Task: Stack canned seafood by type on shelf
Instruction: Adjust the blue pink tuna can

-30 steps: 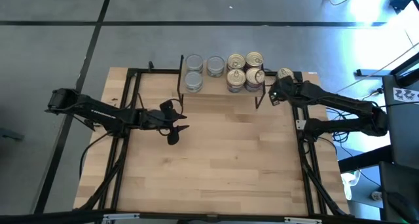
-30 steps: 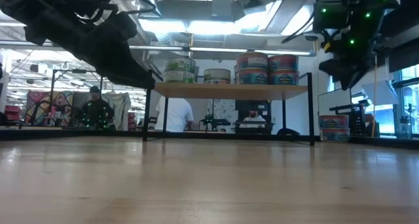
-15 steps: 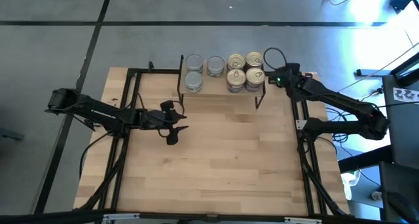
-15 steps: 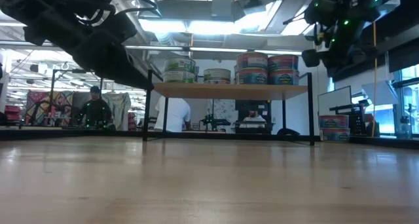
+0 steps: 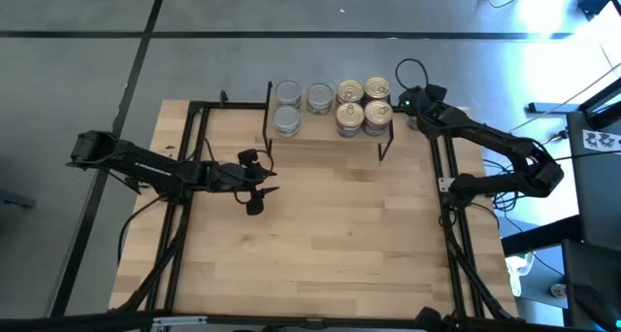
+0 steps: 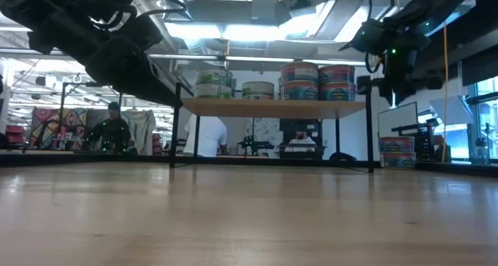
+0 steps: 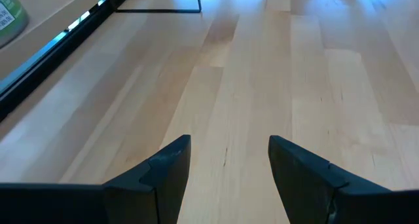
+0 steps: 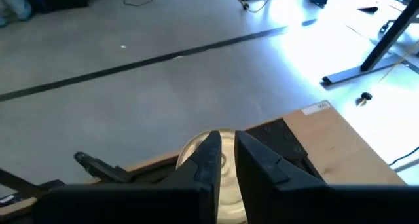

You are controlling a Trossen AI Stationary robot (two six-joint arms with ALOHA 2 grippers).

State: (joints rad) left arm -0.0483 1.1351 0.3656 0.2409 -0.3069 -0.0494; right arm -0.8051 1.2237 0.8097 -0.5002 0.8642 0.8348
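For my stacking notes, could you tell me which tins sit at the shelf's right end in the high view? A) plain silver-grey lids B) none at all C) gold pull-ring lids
C: the gold-lidded tins crowd the right end of the shelf; the silver-grey tins sit left.

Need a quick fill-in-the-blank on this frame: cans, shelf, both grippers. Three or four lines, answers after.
1. The cans with plain silver lids sit toward the ____ arm's end of the shelf.
2. The gold-lidded cans on the shelf number ____.
3. The left gripper hovers over bare table with its fingers ____.
4. One can stands on the table off the shelf, beside the ____ gripper.

Answers: left; four; open; right
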